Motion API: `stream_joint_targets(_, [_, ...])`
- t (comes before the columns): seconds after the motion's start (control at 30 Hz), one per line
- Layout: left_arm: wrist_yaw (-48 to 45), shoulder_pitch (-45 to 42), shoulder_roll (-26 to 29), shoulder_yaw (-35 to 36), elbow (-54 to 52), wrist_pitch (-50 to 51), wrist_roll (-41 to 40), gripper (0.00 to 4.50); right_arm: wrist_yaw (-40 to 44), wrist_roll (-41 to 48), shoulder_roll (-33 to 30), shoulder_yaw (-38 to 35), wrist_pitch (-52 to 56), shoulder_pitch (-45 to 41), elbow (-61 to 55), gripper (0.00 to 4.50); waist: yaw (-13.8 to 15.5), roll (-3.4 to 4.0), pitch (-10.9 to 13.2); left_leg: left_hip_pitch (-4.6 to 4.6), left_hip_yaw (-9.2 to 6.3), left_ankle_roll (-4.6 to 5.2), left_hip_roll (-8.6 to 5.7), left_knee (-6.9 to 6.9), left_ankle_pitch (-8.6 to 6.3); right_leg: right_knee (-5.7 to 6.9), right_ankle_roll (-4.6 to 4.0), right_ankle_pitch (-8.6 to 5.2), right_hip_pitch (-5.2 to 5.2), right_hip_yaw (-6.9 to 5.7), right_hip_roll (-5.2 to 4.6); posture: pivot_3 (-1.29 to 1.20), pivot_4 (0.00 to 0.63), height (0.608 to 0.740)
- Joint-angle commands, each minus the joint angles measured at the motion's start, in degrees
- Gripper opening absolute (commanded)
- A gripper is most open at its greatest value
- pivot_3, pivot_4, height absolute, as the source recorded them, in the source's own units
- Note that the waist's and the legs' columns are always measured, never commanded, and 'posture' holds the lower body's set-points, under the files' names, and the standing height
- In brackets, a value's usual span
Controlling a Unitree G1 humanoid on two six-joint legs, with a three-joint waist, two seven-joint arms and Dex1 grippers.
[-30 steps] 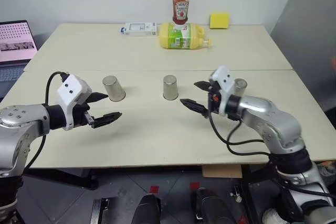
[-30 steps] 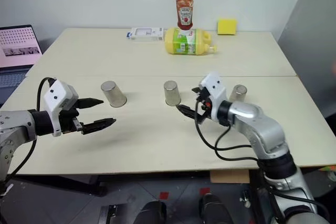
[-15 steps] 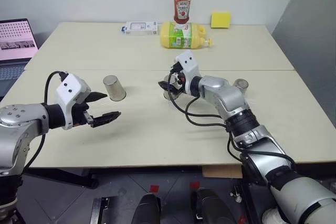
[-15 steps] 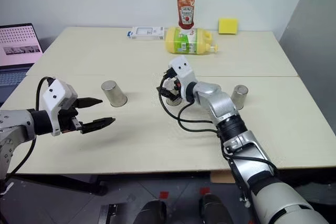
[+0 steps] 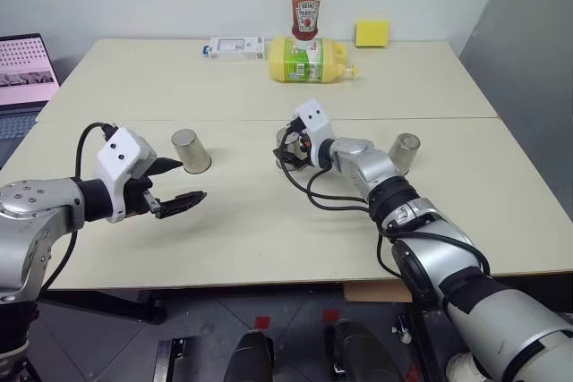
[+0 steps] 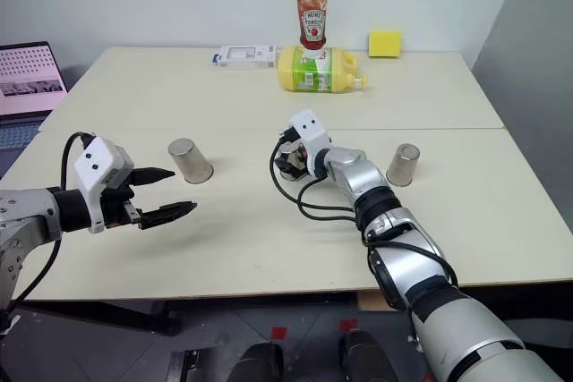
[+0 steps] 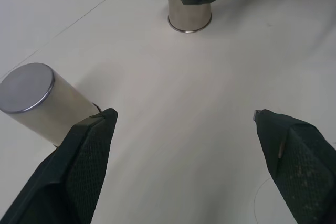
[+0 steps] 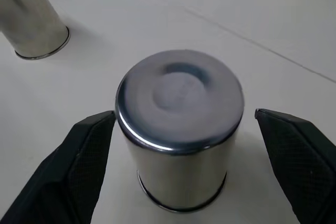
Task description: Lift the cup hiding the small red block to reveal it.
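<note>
so you have a wide pale table carrying three inverted silver cups in a row across its middle. along the far edge sit a yellow bottle lying on its side, a ketchup bottle, a yellow sponge toward the far right corner and a white box.

your right gripper is at the middle cup, its jaws parted with one finger on each side of the wall, the left one close and the right one clear, nothing clamped yet. the left cup stands toward the left edge and the right cup toward the right edge. your left gripper hangs open just in front of the left cup, holding nothing.

the small red block is hidden; you cannot tell which cup covers it.

expect the cup to be light, rigid and thin-walled, with a polished, slightly tapered side that will likely slip under a loose pinch. you'd do best to close across the mid-wall, below the closed top, squarely and firmly, then lift straight up so the rim doesn't drag anything beneath.
</note>
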Motion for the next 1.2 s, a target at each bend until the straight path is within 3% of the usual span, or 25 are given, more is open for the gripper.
stream_joint_targets(0.03, [0.42,-0.53,0.77,1.71,-1.28,-0.44,0.03,4.50,0.45,-0.45,0.72,-1.80,-1.86,-2.12,0.06,3.48,0.00,0.00,0.00,0.00,0.00,0.00,0.00,0.00,0.00,0.00,0.00,0.00,0.00,0.00,0.00,0.00,0.150,0.740])
stream_joint_targets(0.17, [0.49,-0.70,0.77,1.58,-1.17,-0.47,0.09,4.50,0.70,-0.84,1.12,-2.23,-2.22,-1.57,-0.30,2.66,-0.02,0.01,0.00,0.01,0.00,0.00,0.00,0.00,0.00,0.00,0.00,0.00,0.00,0.00,0.00,0.00,0.150,0.740])
stream_joint_targets(0.3, [0.54,-0.85,0.77,1.41,-0.99,-0.51,0.18,4.50,1.19,-0.20,1.28,-3.19,-2.01,-1.27,-2.44,2.66,-0.02,0.01,0.01,0.00,-0.01,0.00,0.00,0.00,0.00,0.00,0.00,0.00,0.00,-0.01,0.00,0.00,0.150,0.740])
stream_joint_targets(0.47, [0.65,-1.12,0.44,0.98,-1.99,0.08,-0.40,4.50,1.60,2.06,-0.77,-5.57,2.46,0.54,-14.28,2.66,0.02,0.03,0.02,-0.02,-0.03,0.00,0.00,0.00,0.00,0.00,0.00,0.00,-0.01,-0.01,0.00,0.00,0.150,0.740])
stream_joint_targets(0.73, [0.57,-4.20,-1.01,-1.59,-2.11,0.04,-0.85,4.50,0.55,-1.38,-10.06,-2.96,14.85,14.16,-36.55,2.66,1.02,0.01,0.01,-0.09,-0.13,0.00,-0.07,0.01,0.00,-0.06,0.01,0.00,0.04,-0.09,-0.04,0.00,0.150,0.740])
stream_joint_targets(1.0, [-0.22,-6.60,-1.91,-4.32,0.16,-1.50,0.37,4.50,-1.61,-3.12,-11.41,-2.05,19.37,18.44,-37.66,2.66,-0.45,0.02,0.01,0.04,-0.05,0.00,0.02,0.00,0.00,0.07,0.00,0.00,-0.01,-0.01,0.05,0.00,0.150,0.740])
stream_joint_targets(1.07, [-0.42,-6.66,-2.00,-4.76,0.40,-1.71,0.55,4.50,-2.35,-2.23,-10.68,-3.31,19.42,18.19,-37.10,3.36,-0.44,0.02,0.01,0.05,-0.05,0.00,0.02,0.00,0.00,0.08,0.01,-0.01,0.00,-0.01,0.06,0.00,0.150,0.740])
stream_joint_targets(1.2, [-0.41,-6.46,-2.19,-5.01,0.59,-2.18,0.85,4.50,-4.66,0.41,-9.25,-7.49,18.17,16.78,-39.76,4.32,-0.29,0.02,0.01,-0.01,-0.05,0.00,-0.01,0.03,0.00,0.03,0.00,0.00,0.00,0.00,0.05,0.00,0.150,0.740])
